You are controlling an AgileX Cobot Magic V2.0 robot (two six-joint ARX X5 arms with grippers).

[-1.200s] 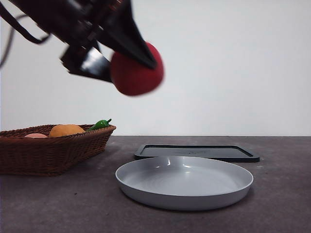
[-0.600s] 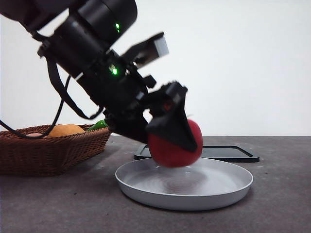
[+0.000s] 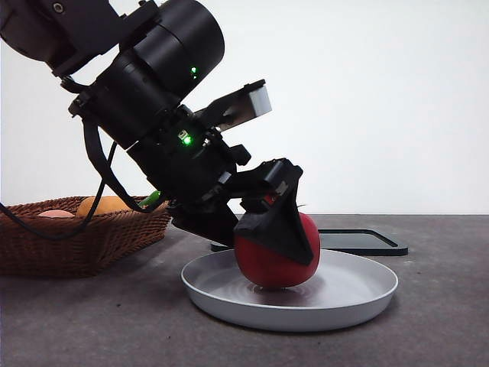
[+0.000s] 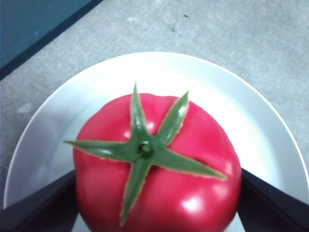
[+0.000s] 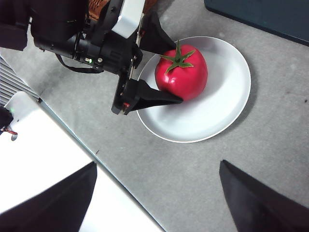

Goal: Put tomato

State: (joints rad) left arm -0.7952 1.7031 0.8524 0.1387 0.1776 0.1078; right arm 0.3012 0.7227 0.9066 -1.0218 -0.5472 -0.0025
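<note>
Resting on the grey plate (image 3: pixel 359 294), the tomato (image 3: pixel 275 260) is clamped between the left gripper (image 3: pixel 276 238) jaws, calyx upward, so release alone is judged needed.

Plain white wall (image 3: pixel 382 99) behind a speckled dark grey tabletop (image 3: pixel 443 321), evenly lit.

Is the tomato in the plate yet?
Yes. The tomato sits inside the grey plate, bottom touching it, with the left gripper clamped on its sides.
</note>
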